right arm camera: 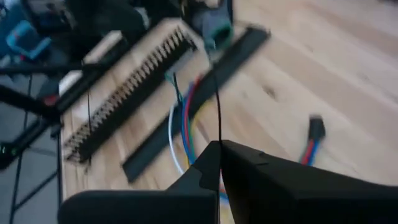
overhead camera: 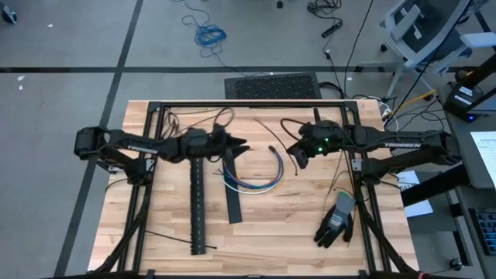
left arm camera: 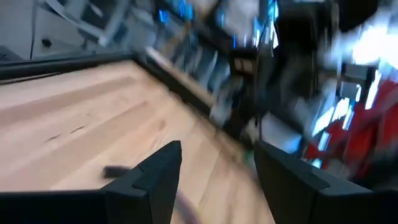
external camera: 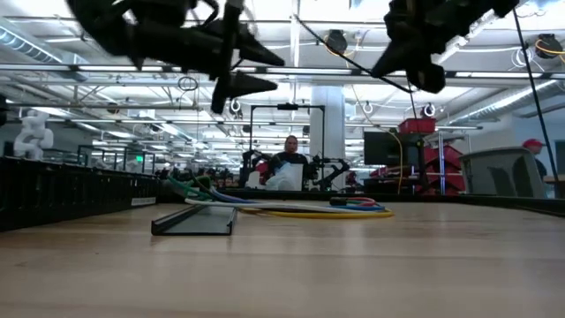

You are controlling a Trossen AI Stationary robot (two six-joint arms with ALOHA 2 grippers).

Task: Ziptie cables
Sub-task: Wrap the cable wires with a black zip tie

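The cables point(overhead camera: 256, 177) lie on the wooden table point(overhead camera: 155, 225) just right of its centre, a curved bundle of blue, white and yellow wires bending like a U open toward twelve o'clock, with the small dark connector point(overhead camera: 275, 149) at the right-hand end; in the low view they rest flat on the tabletop as a low streak of colour point(external camera: 309, 208); the left gripper point(overhead camera: 239, 146) hangs above the table at about ten o'clock from the bundle, clear of it, its two dark fingers point(left arm camera: 163, 168) standing partly apart with nothing between them; the right gripper point(overhead camera: 297, 157) hovers at about two o'clock from the bundle, just beside the connector, its fingers pressed together on a thin black zip tie point(right arm camera: 218, 99) that runs out from the tips; a long black toothed cable comb point(overhead camera: 196, 203) lies along the table at nine o'clock from the cables, a flat black channel strip point(overhead camera: 233, 198) runs under their left end, and a dark work glove point(overhead camera: 336, 222) lies at four o'clock near the table's right edge.
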